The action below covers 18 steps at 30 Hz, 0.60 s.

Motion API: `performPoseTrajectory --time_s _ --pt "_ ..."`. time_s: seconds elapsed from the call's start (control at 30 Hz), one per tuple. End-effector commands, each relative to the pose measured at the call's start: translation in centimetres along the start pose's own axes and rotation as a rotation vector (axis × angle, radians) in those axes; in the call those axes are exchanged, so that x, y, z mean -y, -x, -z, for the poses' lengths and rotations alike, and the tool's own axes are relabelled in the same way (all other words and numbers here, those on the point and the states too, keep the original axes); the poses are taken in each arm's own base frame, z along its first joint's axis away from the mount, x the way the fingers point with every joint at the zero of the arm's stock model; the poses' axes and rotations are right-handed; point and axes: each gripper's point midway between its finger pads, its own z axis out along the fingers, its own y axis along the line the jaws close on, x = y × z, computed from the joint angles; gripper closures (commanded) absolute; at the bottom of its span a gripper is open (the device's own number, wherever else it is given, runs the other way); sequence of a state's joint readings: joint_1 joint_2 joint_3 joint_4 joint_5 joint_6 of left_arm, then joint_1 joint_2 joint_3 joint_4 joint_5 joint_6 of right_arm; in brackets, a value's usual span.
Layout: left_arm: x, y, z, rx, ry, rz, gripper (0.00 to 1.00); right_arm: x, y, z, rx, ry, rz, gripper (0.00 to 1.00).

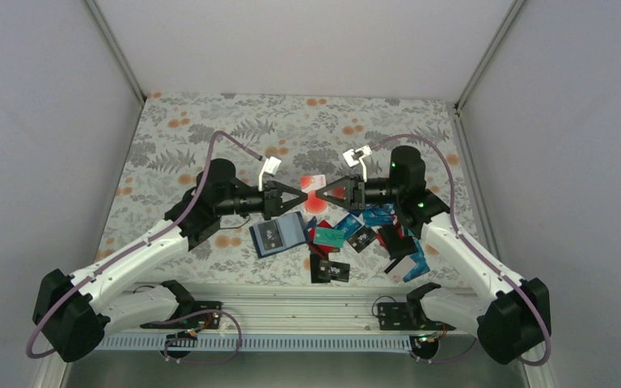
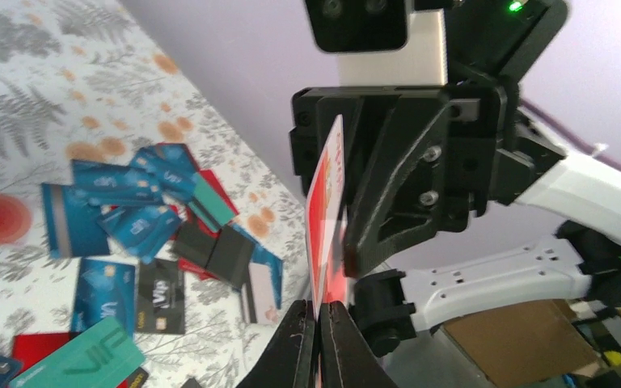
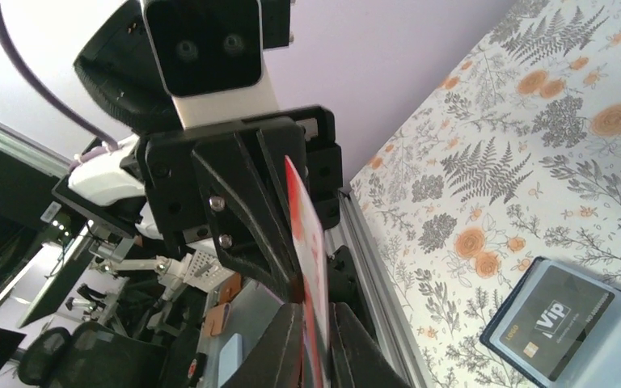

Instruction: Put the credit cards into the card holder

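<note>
left jaws clamped on one red card [image 2: 326, 218], right jaws opening around it, opposite edges.

The top camera looks down from high behind the near edge onto the whole table [image 1: 170, 137]. The two wrist cameras sit close and face each other — both see the same red card [image 2: 326, 202] edge-on.

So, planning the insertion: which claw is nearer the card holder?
Left. The left claw sits just beyond the card holder; the right claw, opening around the same red card, is farther right.
</note>
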<state>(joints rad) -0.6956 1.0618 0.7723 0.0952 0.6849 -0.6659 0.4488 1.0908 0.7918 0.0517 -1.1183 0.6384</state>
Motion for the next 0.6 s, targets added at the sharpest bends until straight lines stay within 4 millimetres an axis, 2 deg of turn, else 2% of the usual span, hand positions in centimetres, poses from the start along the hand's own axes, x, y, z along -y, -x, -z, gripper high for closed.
performPoseTrajectory --time_s 0.0,0.13,0.23,0.37,0.47,0.57 --pt "-4.2 -1.7 0.4 -0.034 0.207 0.062 0.98 0.9 0.7 -1.0 -0.031 -0.058 0.015 0.86" --pt "-9.5 -4.9 2.6 -0.061 0.476 0.185 0.98 5.1 0.1 -1.4 -0.055 -0.199 -0.061 0.66" --pt "-11.8 -7.5 4.0 -0.070 0.565 0.256 0.98 7.2 -0.6 -2.0 -0.074 -0.229 -0.115 0.60" --pt "-13.9 -9.3 5.3 -0.059 0.663 0.343 0.98 9.9 -1.8 -3.0 -0.105 -0.311 -0.168 0.58" --pt "-15.5 -10.6 5.9 -0.075 0.732 0.401 0.98 12.0 -3.3 -3.7 -0.143 -0.387 -0.208 0.62" --pt "-16.3 -11.4 5.8 -0.081 0.742 0.434 0.98 13.5 -5.2 -4.7 -0.200 -0.427 -0.240 0.66"
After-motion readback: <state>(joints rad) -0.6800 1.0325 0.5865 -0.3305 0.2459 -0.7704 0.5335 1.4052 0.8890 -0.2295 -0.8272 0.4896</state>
